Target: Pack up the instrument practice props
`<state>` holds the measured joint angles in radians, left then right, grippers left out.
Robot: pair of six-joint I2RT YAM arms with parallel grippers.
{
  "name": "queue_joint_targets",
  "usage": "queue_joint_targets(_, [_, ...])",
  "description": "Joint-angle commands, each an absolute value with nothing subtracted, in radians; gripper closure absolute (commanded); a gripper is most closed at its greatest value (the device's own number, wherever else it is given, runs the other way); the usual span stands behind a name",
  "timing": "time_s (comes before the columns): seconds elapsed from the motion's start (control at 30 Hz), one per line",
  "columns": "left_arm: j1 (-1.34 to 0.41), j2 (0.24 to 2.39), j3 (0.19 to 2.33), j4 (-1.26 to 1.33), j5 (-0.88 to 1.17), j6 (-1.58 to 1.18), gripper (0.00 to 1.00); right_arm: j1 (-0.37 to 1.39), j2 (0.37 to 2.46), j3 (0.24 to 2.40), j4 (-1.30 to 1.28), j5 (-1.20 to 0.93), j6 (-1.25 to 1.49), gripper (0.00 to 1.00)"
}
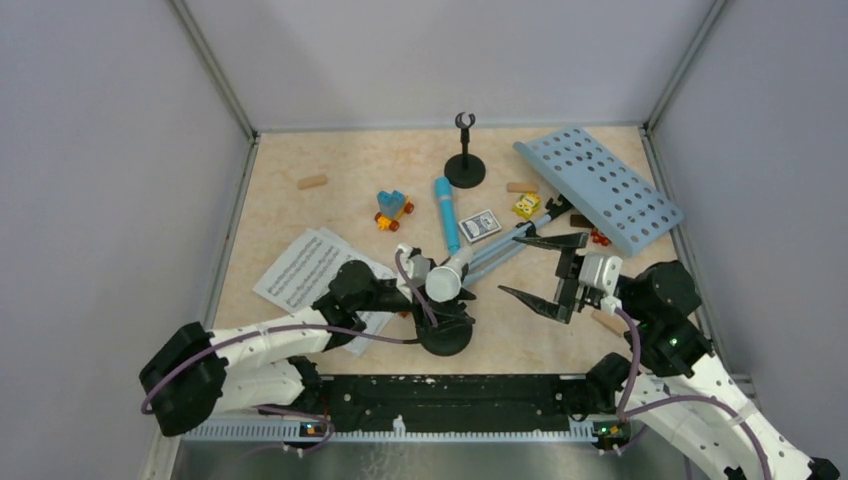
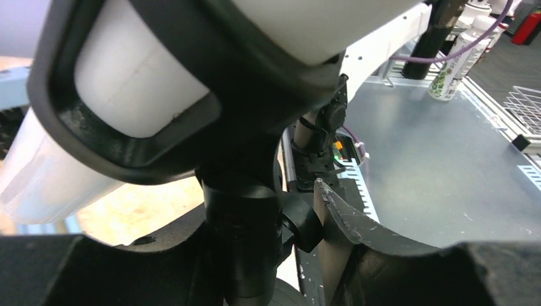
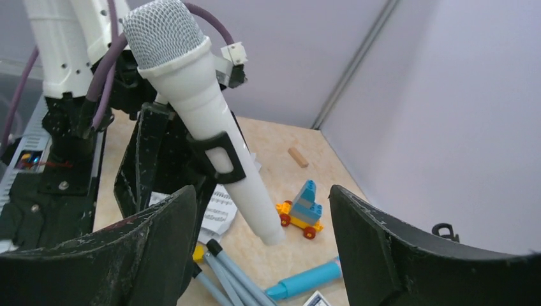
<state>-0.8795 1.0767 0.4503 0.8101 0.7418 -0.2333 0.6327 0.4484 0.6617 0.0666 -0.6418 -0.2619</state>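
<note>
Beige bench [image 1: 350,160]: I find white toy microphone [image 1: 447,278] clipped atop nearer black round-based holder [image 1: 445,340], axis tilted. Right jaws, apart, stand just right of holder; left jaws straddle its stem, grip undeterminable.

At the black base rail's [image 1: 450,400] ends, the left arm [image 1: 265,345] and right arm [image 1: 730,405] share white perforated links, black joints, purple cables [image 1: 630,350] and pointed black fingers [image 1: 527,300].

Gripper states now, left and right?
Left gripper: around the black round-based holder carrying the white toy microphone; grip cannot be told.
Right gripper: open, holding nothing.
</note>
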Motion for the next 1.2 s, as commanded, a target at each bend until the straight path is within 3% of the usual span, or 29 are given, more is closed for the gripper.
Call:
queue_joint_targets(0.0, [-0.942, 1.156, 0.446, 1.070, 0.665, -0.220, 1.00, 0.638, 0.502, 0.721, 0.101, -0.804, -0.326, 0.24])
queue_joint_targets(0.37, [-1.014, 1.370, 0.481, 1.257, 0.644, -0.270, 1.00, 0.649, 0.512, 0.676, 0.118, -0.931, -0.243, 0.24])
queue_joint_targets(0.73, [-1.026, 1.486, 0.539, 1.302, 0.657, -0.279, 1.00, 0.678, 0.541, 0.601, 0.085, -0.786, -0.290, 0.24])
queue_joint_targets(1.0, [-1.046, 1.531, 0.556, 1.300, 0.663, -0.273, 1.00, 0.689, 0.599, 0.595, 0.164, -0.766, -0.289, 0.37])
queue_joint_targets(1.17, [-1.055, 1.556, 0.567, 1.303, 0.666, -0.278, 1.00, 0.705, 0.623, 0.588, 0.197, -0.776, -0.291, 0.37])
